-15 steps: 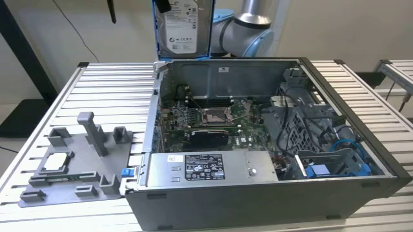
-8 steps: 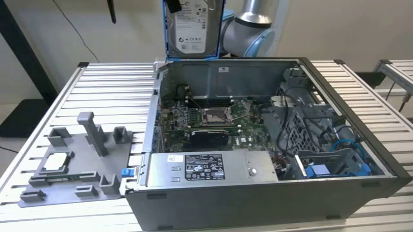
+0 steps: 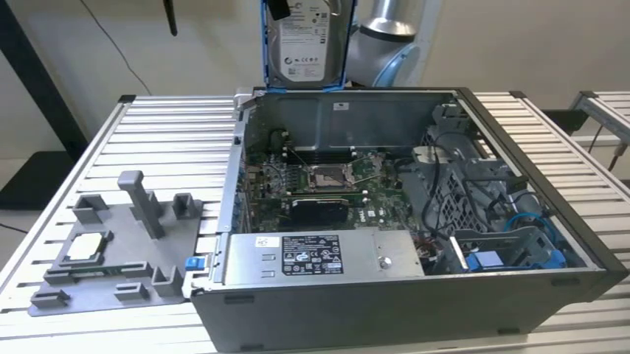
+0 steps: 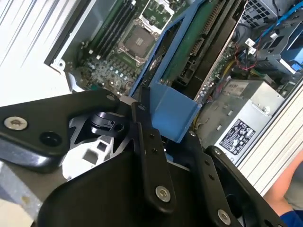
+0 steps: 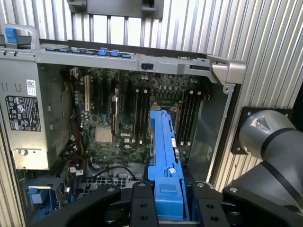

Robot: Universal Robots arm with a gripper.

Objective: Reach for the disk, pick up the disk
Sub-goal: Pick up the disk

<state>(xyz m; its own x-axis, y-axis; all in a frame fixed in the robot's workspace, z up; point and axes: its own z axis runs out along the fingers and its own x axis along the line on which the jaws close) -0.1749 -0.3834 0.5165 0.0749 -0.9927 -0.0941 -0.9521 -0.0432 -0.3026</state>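
Open computer case (image 3: 394,310) nearest on the desk (image 3: 147,133); the disk (image 3: 310,44) hangs high over its far wall.
In the first wrist view the fingers (image 5: 142,201) stand clamped on the disk's blue-framed end, one on each side, with the motherboard (image 5: 123,118) beyond. To my eye, a good pick-up needs a square, firm grip and the drive clear of the case rim.

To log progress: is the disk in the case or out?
Out. The disk hangs above the case, clamped in the end effector.
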